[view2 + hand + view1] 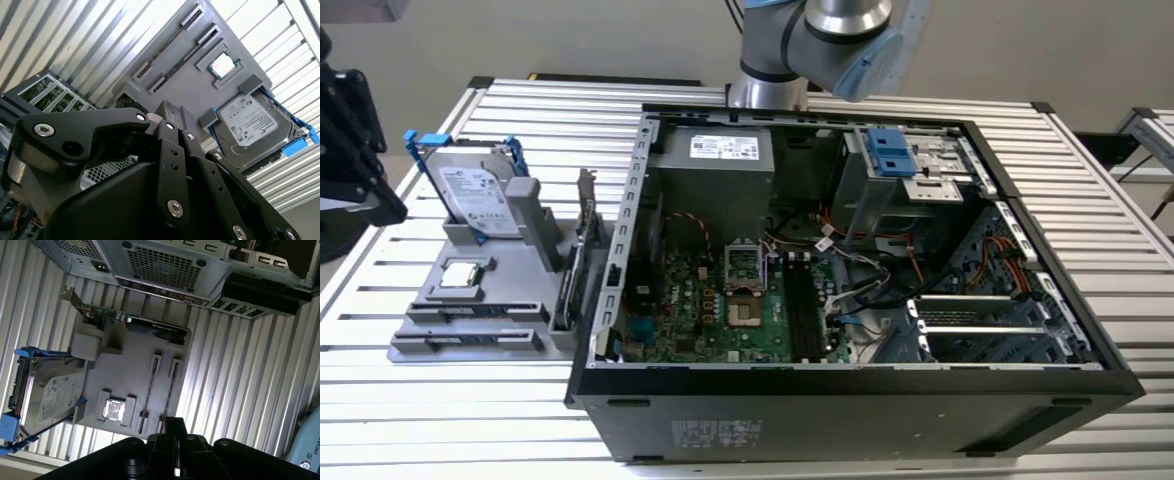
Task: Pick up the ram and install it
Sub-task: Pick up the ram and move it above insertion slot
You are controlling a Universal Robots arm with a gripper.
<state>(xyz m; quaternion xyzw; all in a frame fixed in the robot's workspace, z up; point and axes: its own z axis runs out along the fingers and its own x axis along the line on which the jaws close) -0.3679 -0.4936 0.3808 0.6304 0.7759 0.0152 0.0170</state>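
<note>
The ram point(151, 386) is a thin dark stick standing on edge between two end holders on the grey parts tray point(125, 375). A second similar stick point(169, 390) stands beside it. In the second wrist view the ram point(169, 43) lies beyond the gripper point(170, 113). My gripper point(175, 426) hangs well above the tray's ram end, its fingers together and holding nothing. In the exterior view the ram holders point(470, 312) are at the tray's near end, and the arm point(821, 35) rises at the back. The motherboard's dark ram slots point(802, 310) stand bare inside the open case point(854, 380).
The tray also holds a hard drive in a blue frame point(470, 195), a square silver CPU point(462, 277) and an upright expansion card point(583, 255) next to the case wall. Cables and a drive cage point(914, 165) crowd the case's right half. Everything stands on a slatted aluminium table point(480, 410).
</note>
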